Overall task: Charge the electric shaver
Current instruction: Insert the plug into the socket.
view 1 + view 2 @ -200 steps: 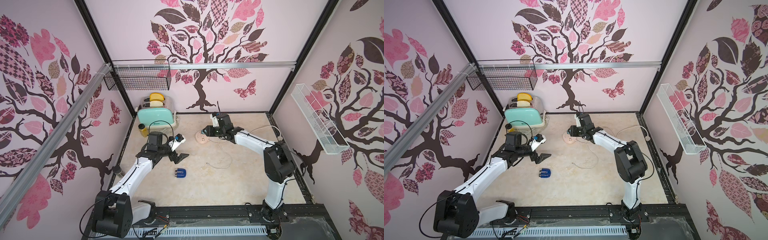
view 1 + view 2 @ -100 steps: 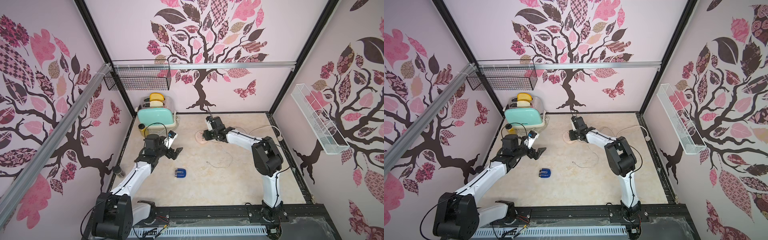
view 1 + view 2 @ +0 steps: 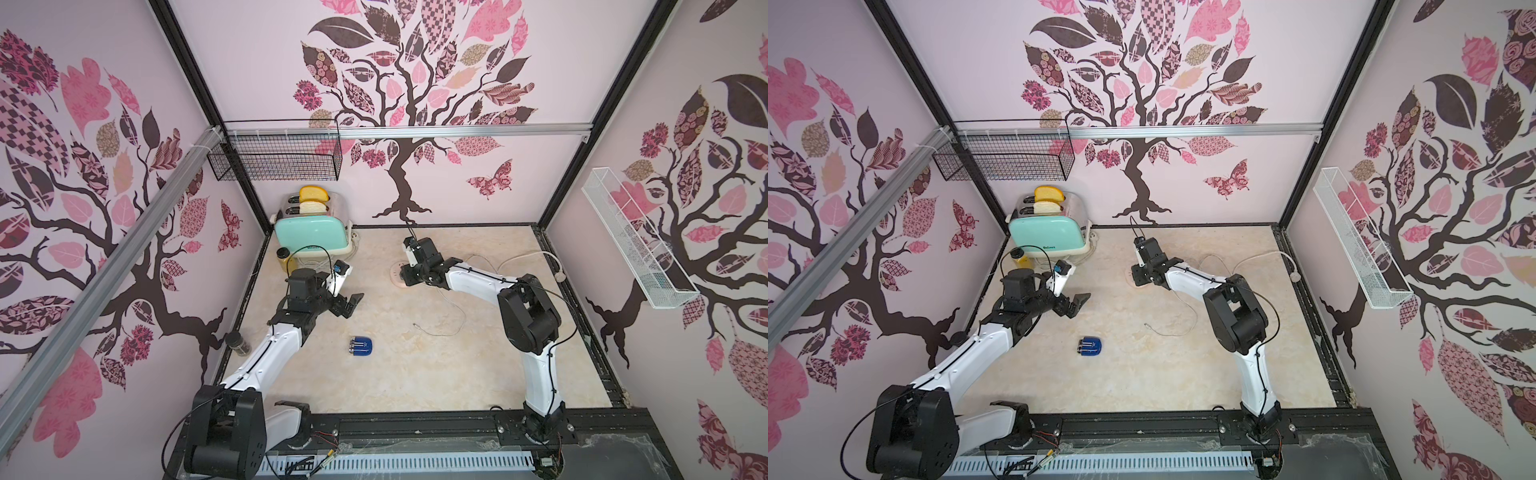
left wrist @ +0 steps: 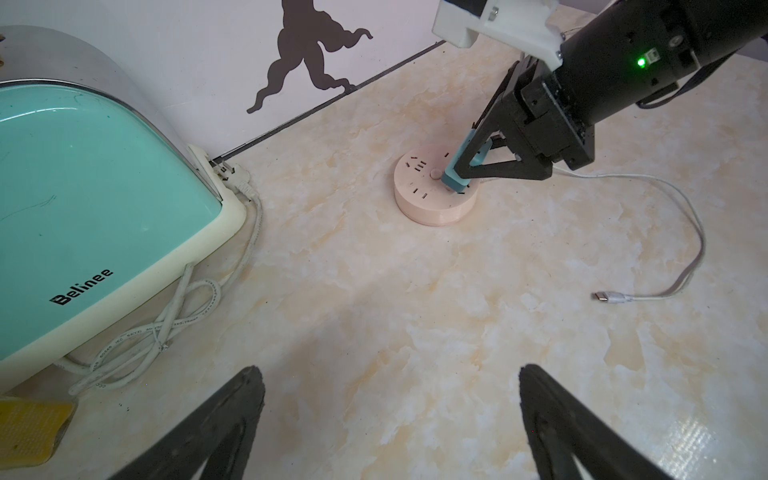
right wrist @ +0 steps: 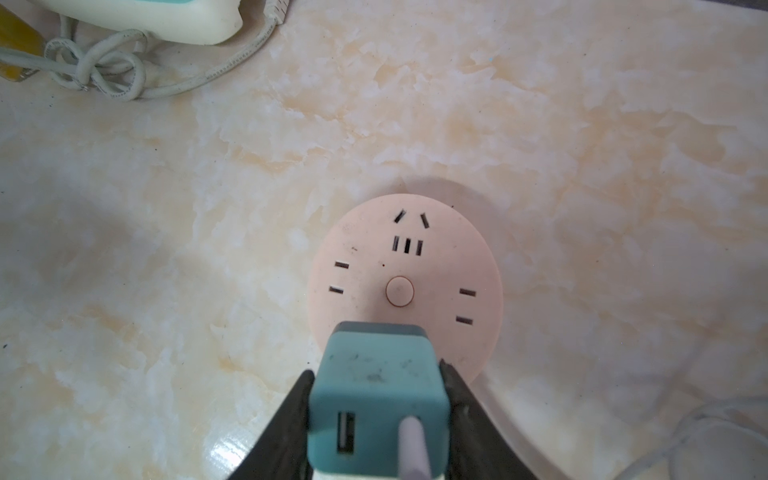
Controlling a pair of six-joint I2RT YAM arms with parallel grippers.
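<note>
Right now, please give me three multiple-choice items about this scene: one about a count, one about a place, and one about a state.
1. How many bread slices stand in the toaster?
A. one
B. two
C. four

2. Where does the electric shaver lie?
A. on the bare tabletop, apart from both arms
B. on top of the toaster
C. among the bread slices

3. What do the jaws of the right gripper do?
A. stand wide open and empty
B. hold the electric shaver
C. hold the plug adapter at the socket disc

Answers:
1 B: one darker and one paler slice stick out of the slots.
2 A: both top views show the blue body alone on the marble surface.
3 C: the wrist views show the jaws pressed on the adapter's two sides.
</note>
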